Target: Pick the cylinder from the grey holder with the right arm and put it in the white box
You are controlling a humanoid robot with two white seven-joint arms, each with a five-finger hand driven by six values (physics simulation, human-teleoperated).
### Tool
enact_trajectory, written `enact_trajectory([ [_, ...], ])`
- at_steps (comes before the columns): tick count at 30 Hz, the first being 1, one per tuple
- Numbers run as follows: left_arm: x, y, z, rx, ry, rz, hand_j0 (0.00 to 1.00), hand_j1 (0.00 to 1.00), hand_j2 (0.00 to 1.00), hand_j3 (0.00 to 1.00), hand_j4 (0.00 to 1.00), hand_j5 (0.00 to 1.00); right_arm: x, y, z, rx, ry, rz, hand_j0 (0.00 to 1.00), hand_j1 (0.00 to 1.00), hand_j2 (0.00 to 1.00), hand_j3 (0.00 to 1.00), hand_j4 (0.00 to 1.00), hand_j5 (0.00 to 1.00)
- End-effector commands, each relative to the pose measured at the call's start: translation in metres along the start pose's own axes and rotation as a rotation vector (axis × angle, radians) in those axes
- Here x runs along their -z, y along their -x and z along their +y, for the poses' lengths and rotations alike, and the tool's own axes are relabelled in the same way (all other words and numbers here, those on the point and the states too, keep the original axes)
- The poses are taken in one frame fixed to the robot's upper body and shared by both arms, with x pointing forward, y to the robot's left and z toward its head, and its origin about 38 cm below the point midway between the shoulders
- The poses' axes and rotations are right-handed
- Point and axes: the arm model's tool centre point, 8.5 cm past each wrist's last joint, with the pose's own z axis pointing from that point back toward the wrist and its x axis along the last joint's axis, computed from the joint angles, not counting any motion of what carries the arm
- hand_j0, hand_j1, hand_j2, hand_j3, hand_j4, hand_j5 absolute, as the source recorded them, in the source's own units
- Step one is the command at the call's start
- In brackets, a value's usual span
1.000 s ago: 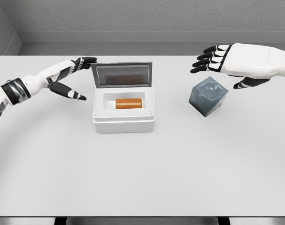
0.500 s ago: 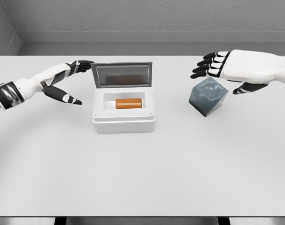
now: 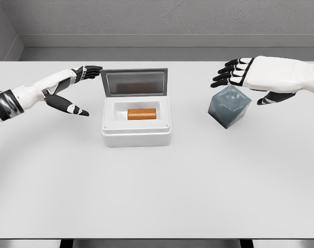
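Orange cylinder [image 3: 141,114] lies in white box [image 3: 136,135], mid-desk toward far edge: placing looks done. My right hand [image 3: 250,76] over grey holder [image 3: 228,106], fingers spread, holding nothing. Left hand [image 3: 69,88] spread beside box, empty.

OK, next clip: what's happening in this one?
Nothing is being held. The orange cylinder lies on its side inside the open white box, whose lid is propped up at the back. The right hand hovers above the grey holder with fingers spread. The left hand is open too, just left of the box. Everything sits on the white table.
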Motion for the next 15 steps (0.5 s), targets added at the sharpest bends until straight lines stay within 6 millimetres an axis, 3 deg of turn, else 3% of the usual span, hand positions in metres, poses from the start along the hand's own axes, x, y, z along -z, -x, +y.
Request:
enact_trajectory([
  [1, 0.0000, -0.0016, 0.0012, -0.003, -0.004, -0.005, 1.00, 1.00, 1.00, 1.00, 1.00, 1.00, -0.0001, 0.0002, -0.0008, 0.005, 0.005, 0.001, 1.00, 1.00, 1.00, 1.00, 1.00, 1.00],
  [15, 0.0052, -0.0023, 0.0015, -0.010, -0.010, -0.016, 1.00, 1.00, 1.00, 1.00, 1.00, 1.00, -0.0007, 0.0059, 0.0079, 0.026, -0.007, 0.017, 1.00, 1.00, 1.00, 1.00, 1.00, 1.00],
])
